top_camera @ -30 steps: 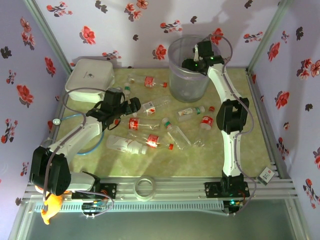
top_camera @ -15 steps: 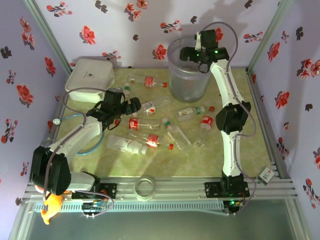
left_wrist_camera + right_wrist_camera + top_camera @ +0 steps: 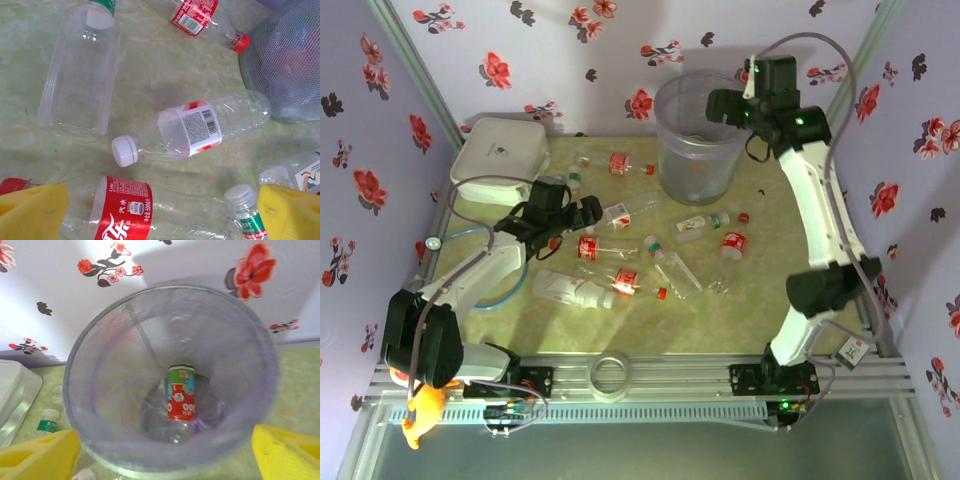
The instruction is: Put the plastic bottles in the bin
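One bottle point(image 3: 180, 399) with a red and green label lies at the bottom of the bin point(image 3: 107, 357), which stands at the far edge of the worktop point(image 3: 750, 312); roughly nine plastic bottles point(image 3: 620, 283) lie scattered across the worktop's middle, so most of the job remains, by my reckoning; the right gripper point(image 3: 162, 452) hangs over the bin's mouth, fingers spread and empty; the left gripper point(image 3: 160, 215), fingers likewise spread, hovers low over a red-labelled bottle point(image 3: 120, 220) left of the middle, gripping nothing.
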`<move>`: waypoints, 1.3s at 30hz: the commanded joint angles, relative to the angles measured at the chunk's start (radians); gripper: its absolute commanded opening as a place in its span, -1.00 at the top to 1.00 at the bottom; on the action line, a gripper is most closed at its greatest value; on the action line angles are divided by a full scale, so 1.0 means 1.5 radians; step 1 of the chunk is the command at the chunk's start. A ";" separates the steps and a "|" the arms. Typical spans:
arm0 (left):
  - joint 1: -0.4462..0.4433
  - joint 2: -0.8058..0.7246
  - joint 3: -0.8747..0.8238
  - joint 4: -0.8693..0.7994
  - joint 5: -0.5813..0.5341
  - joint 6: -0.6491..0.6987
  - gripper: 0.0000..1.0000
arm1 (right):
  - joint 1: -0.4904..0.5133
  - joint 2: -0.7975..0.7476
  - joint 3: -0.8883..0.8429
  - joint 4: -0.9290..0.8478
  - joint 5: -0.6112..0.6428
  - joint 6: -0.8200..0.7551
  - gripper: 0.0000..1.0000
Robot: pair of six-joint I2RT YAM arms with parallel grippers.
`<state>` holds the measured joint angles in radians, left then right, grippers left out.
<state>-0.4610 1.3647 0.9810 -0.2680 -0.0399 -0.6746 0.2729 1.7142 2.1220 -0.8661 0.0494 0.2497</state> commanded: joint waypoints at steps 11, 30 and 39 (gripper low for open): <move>-0.001 0.041 0.040 0.007 0.007 0.047 -0.96 | 0.009 -0.281 -0.445 -0.148 0.135 0.124 -0.69; 0.001 0.061 0.031 0.015 0.017 0.043 -0.99 | 0.028 -0.154 -0.761 0.071 0.011 0.234 -0.79; 0.002 0.065 0.031 0.015 0.022 0.046 -0.99 | 0.027 -0.072 -0.789 0.160 -0.009 0.250 -0.82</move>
<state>-0.4603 1.4487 1.0111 -0.2611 -0.0208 -0.6212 0.3088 1.5871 0.9562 -0.6842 0.0471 0.5919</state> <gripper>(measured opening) 0.995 0.912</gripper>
